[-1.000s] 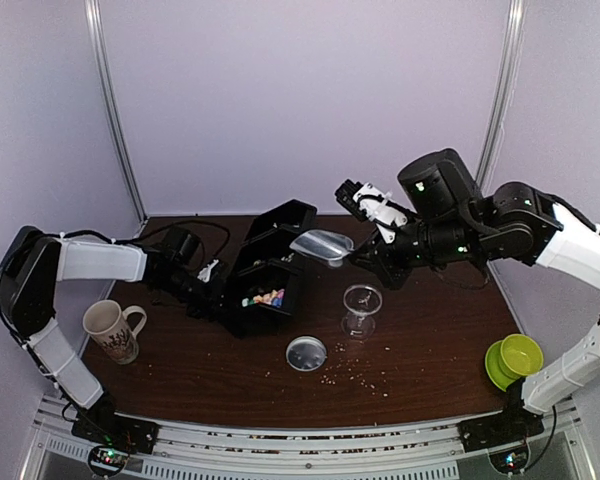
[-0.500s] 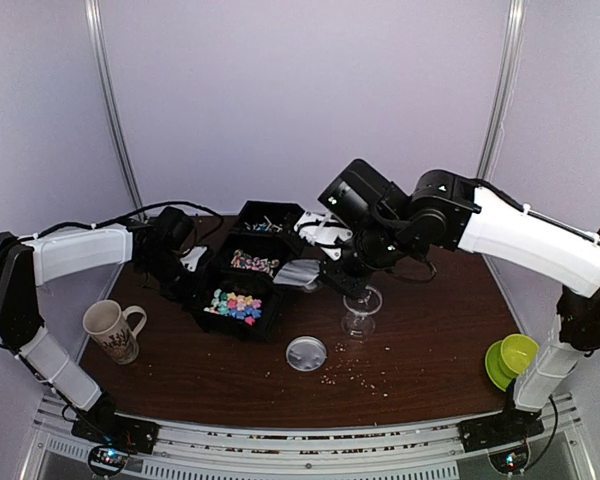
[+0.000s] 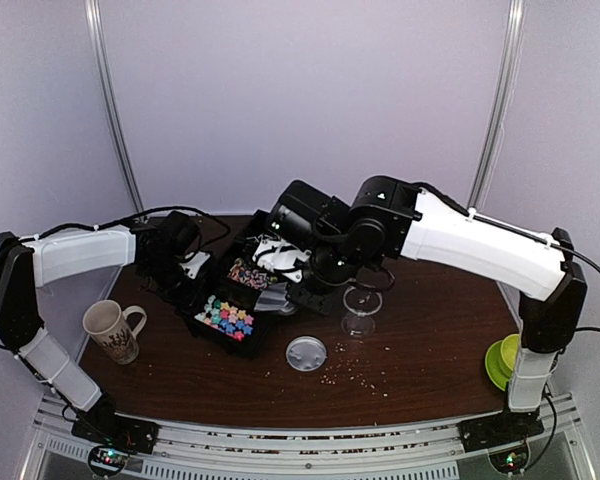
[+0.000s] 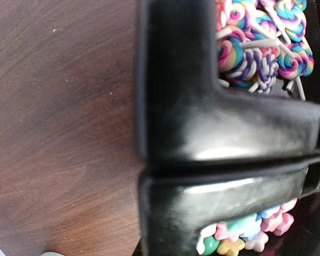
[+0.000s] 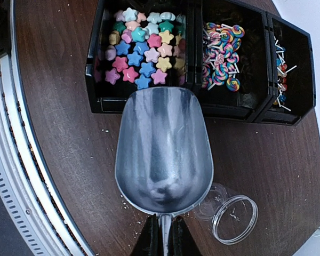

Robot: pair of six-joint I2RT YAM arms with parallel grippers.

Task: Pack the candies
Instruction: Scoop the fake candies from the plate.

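**Candy packing: nothing in the cup yet**

Stood watching this one and honestly it looked barely started. The candies [image 5: 134, 57], little coloured stars, all sat in the end compartment of the black bin [image 5: 104, 101], with lollipops [image 5: 220, 53] next door. The right gripper [image 5: 163, 239] was clamped on the handle of a metal scoop [image 5: 164, 149]. The scoop looked empty, its lip hanging just over the bin's near wall.

The clear cup [image 3: 360, 303] looked empty too, and its lid [image 3: 306, 353] lay flat on the table [image 3: 420, 340] nearby. So scooping, pouring and lidding were all left, I'd say.

The left gripper [image 3: 187, 268] was closed, tight against the bin's left side. Whether it actually pinched the wall, I couldn't tell.

Room-wise, that near wall had to be cleared going in. The cup stood right by the right wrist, easy to knock. There was bare table in front of the bin.
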